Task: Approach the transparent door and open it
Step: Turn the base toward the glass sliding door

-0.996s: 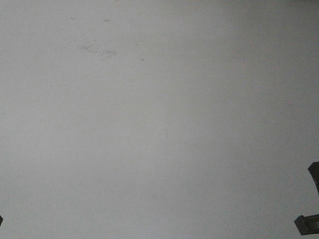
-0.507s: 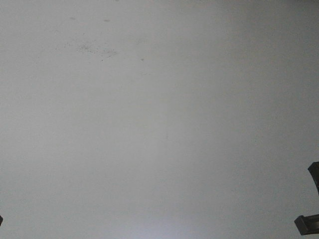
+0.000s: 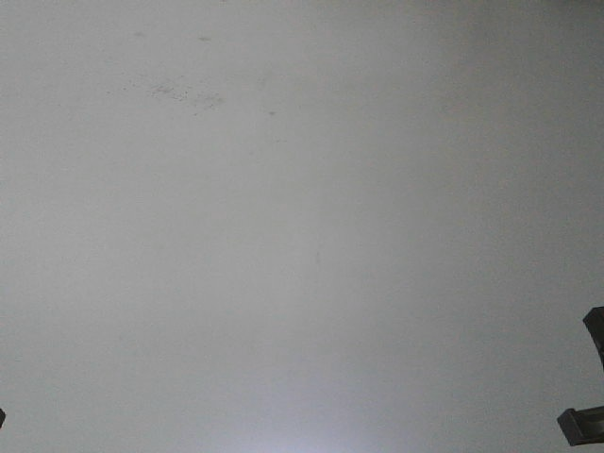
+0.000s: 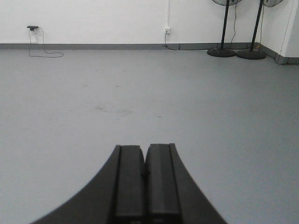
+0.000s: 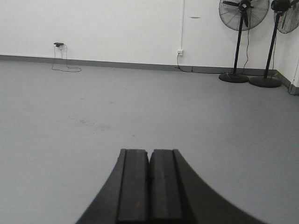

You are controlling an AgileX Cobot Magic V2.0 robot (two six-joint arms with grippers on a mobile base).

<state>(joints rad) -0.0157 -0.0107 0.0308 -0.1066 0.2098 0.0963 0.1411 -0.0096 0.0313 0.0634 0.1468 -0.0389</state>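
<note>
The transparent door is out of view in every frame. My left gripper points low over the grey floor, its two black fingers pressed together with nothing between them. My right gripper is held the same way, shut and empty. The front view shows only bare grey floor with a patch of dark specks; a dark piece of the right arm pokes in at the bottom right corner.
A white wall with a grey skirting closes the far side. Two pedestal fans stand at the far right by a wall corner. A cable and plug hang on the wall at left; a socket sits mid-wall.
The speck patch on the floor has slipped slightly up in the front view. Both arms keep the same pose.
</note>
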